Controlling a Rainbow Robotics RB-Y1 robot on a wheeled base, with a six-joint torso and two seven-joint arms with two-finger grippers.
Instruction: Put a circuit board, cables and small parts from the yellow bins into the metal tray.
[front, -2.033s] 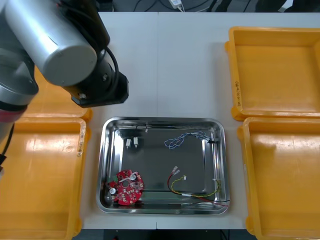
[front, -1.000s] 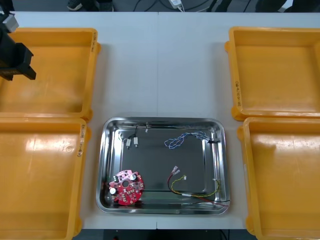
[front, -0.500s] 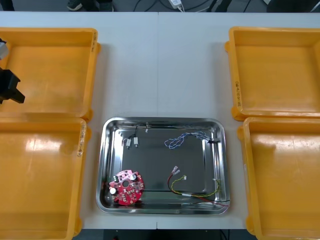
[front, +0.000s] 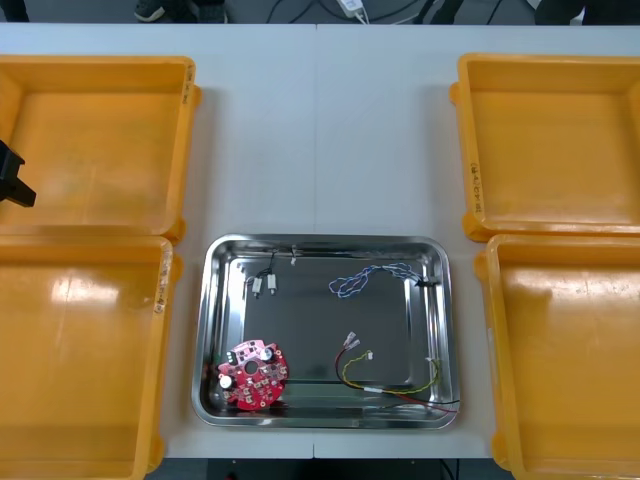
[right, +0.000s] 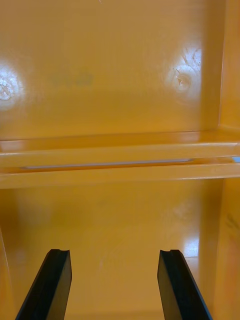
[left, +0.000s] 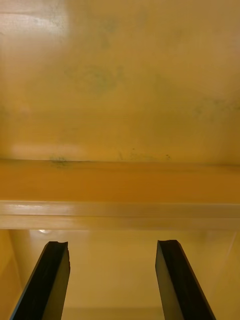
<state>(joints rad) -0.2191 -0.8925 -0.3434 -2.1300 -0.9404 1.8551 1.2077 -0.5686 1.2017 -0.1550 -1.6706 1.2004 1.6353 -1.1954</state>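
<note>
Metal tray (front: 325, 241) is noted at the middle of the desk (front: 320, 120), between the yellow bins (front: 550, 140), with its long axis running left to right. Inside it are recorded a round red circuit board (front: 253, 375) at the near left corner, a twisted blue and white cable (front: 372, 278) toward the far right, a red and yellow cable (front: 388, 380) along the near right, and small metal parts (front: 263, 284) near the far left, each apart from the others. All four bin floors are seen bare, so the task is judged done or all but done. The left pincer (left: 112, 245) is released and empty above an orange bin floor. In the front view a black part of that arm is seen at the outer edge of the far left bin (front: 95, 140). The right pincer (right: 114, 252) is likewise released and empty, over a bin floor with two adjoining bin rims just beyond. From the left pincer the tray lies inward, toward the robot's right and nearer the robot, well apart. Which arm is nearer cannot be settled. Any further drop is judged to need an inward swing over a bin wall.
</note>
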